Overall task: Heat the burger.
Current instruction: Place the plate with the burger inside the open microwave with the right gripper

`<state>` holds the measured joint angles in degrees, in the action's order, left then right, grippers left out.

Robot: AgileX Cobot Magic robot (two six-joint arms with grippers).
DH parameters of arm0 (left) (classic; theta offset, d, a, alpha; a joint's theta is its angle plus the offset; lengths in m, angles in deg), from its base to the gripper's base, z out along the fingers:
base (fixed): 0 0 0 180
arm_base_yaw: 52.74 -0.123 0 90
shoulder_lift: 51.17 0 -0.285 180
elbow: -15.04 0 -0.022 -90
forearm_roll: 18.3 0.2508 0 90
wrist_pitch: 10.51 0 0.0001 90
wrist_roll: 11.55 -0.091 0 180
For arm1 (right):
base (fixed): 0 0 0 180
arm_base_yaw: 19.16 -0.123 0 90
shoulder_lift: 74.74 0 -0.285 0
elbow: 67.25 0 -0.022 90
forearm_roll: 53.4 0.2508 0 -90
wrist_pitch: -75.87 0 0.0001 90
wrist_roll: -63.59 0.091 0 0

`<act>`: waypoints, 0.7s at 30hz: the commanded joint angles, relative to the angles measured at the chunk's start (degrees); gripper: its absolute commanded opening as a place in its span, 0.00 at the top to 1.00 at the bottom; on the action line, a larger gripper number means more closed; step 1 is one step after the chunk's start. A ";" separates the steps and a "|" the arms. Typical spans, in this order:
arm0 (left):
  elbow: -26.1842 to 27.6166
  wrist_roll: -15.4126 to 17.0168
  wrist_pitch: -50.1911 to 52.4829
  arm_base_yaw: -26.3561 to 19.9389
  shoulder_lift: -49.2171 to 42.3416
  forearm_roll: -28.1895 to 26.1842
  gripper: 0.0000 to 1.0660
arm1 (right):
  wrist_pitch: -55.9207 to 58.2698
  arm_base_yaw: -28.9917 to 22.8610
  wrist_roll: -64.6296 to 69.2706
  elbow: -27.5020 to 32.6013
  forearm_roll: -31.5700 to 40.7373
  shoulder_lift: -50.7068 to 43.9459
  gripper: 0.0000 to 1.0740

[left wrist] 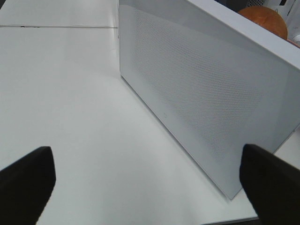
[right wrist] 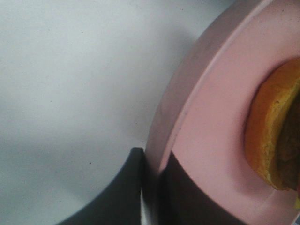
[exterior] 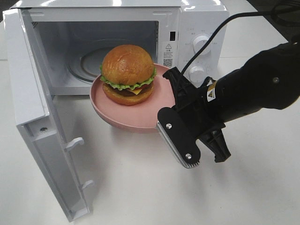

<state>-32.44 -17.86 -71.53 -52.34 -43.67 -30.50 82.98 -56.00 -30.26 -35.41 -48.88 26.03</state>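
Item: burger (exterior: pixel 127 74), one, whole, sitting on a pink plate (exterior: pixel 136 121) just in front of the open mouth of the microwave (exterior: pixel 197 18). The plate's far edge is at the threshold of the chamber and its near edge appears lifted clear of the worktop (exterior: pixel 140 192). Step in hand, as judged: loading, with the plate carried toward the chamber and not yet set down. Right tool (exterior: pixel 166 96): closed tight on the plate's rim on the side nearest the microwave's control dials, one finger above the rim and one below. Its wrist view shows the rim pinched between the two dark pads. Right arm: reaches in low from the dial side of the microwave, forearm sloping down toward the plate. Left tool (left wrist: pixel 150 187): fingers spread wide, nothing between them, hovering high at the outer face of the microwave's door (exterior: pixel 28 93), which is swung fully open. Next move, as judged: push the plate level onto the glass turntable (exterior: pixel 86 63) inside the microwave, release the rim, draw the arm back, then shut the door. Caution: a rim grip on one side lets the plate tip.
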 commanded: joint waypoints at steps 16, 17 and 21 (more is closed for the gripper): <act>-0.23 0.00 0.11 0.06 -0.97 -0.52 0.06 | 0.74 -2.01 6.07 -12.20 -4.13 8.88 1.00; -0.23 0.00 0.11 0.06 -0.97 -0.52 0.06 | 1.15 -2.01 6.07 -12.95 -4.13 9.40 1.00; -0.23 0.00 0.11 0.06 -0.97 -0.52 0.06 | 1.95 -2.01 7.51 -15.41 -4.01 10.60 1.00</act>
<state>-32.44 -17.86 -71.53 -52.34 -43.67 -30.50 88.77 -57.95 -23.33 -49.56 -52.72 37.32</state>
